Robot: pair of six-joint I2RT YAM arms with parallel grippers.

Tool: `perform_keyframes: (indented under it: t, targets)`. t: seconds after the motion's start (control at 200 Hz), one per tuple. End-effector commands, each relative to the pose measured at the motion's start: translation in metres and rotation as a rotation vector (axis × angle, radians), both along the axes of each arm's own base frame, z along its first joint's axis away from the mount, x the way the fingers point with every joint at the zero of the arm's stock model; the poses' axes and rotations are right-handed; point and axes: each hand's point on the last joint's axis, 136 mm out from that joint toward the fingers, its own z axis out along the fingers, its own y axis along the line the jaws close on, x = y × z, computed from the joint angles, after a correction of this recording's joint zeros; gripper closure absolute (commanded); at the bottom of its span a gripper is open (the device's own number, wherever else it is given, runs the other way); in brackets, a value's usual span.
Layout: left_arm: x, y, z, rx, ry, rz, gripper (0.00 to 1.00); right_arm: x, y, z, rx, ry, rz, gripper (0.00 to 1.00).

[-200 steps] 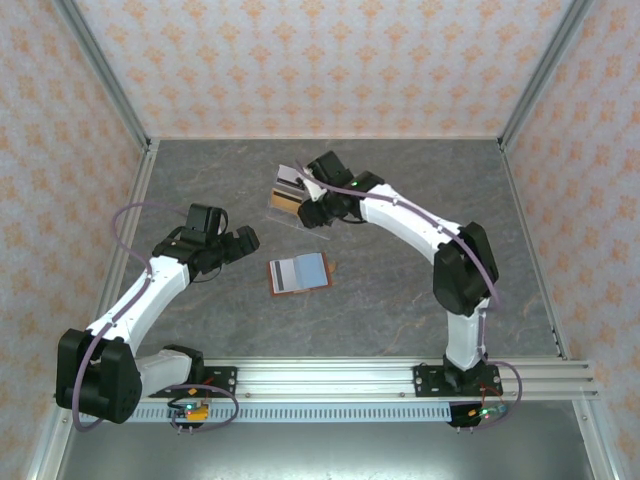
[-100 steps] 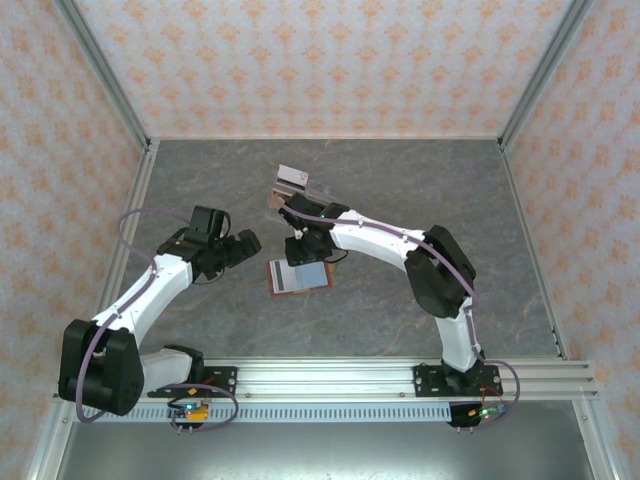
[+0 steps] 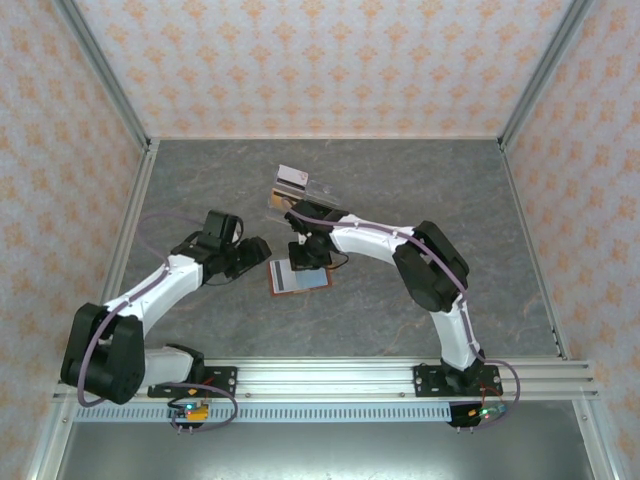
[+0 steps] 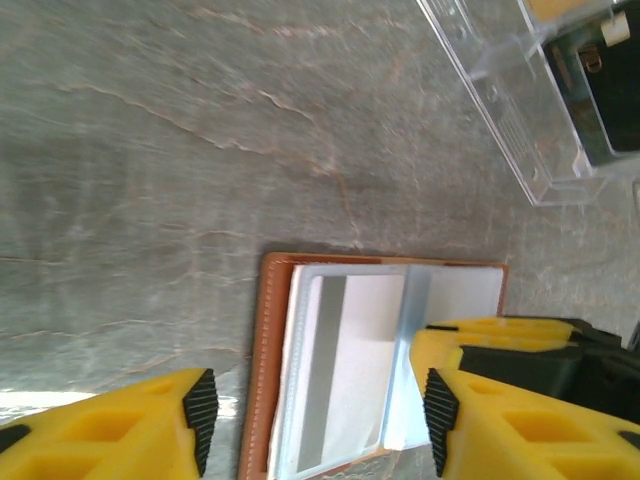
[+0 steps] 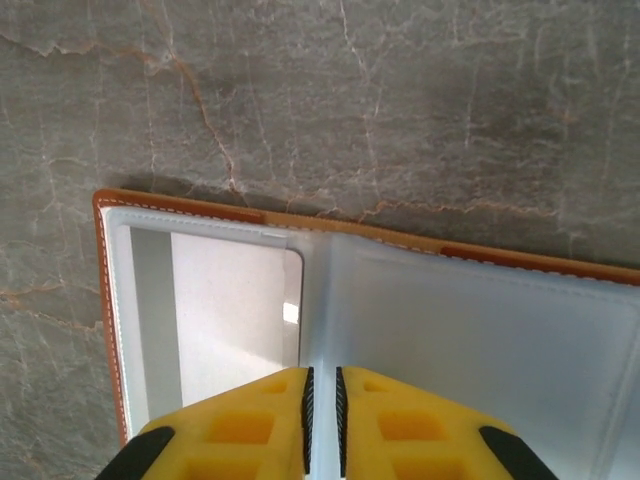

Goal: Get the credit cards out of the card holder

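Nothing legible from where I stand: the pale card [image 5: 230, 310] in the card holder [image 5: 480, 320] shows a blank face with a grey stripe, no readable print.

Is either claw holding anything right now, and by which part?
The left claw is open and holds nothing. The right claw is nearly shut over the centre fold of the card holder; whether it pinches the fold cannot be told.
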Motion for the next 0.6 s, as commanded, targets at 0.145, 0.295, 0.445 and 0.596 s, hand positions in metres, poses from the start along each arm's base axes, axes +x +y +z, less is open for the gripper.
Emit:
perform_keyframes:
  t: [0.145, 0.295, 0.445, 0.596]
  targets:
    - [0.01, -0.029, -0.013, -0.028, 0.015, -0.012, 0.62, -0.001, -0.001, -0.009, 0.043, 0.025, -0.022, 0.86]
    - [0.009, -0.03, -0.032, -0.027, 0.062, 0.014, 0.73, 0.003, -0.003, 0.0, 0.075, 0.009, -0.027, 0.85]
    - [0.011, -0.034, -0.042, -0.056, 0.081, 0.029, 0.8, 0.003, -0.003, 0.007, 0.123, 0.012, -0.009, 0.84]
    - [0.008, -0.032, -0.049, -0.043, 0.107, 0.034, 0.85, 0.002, 0.001, 0.014, 0.178, 0.029, 0.012, 0.84]
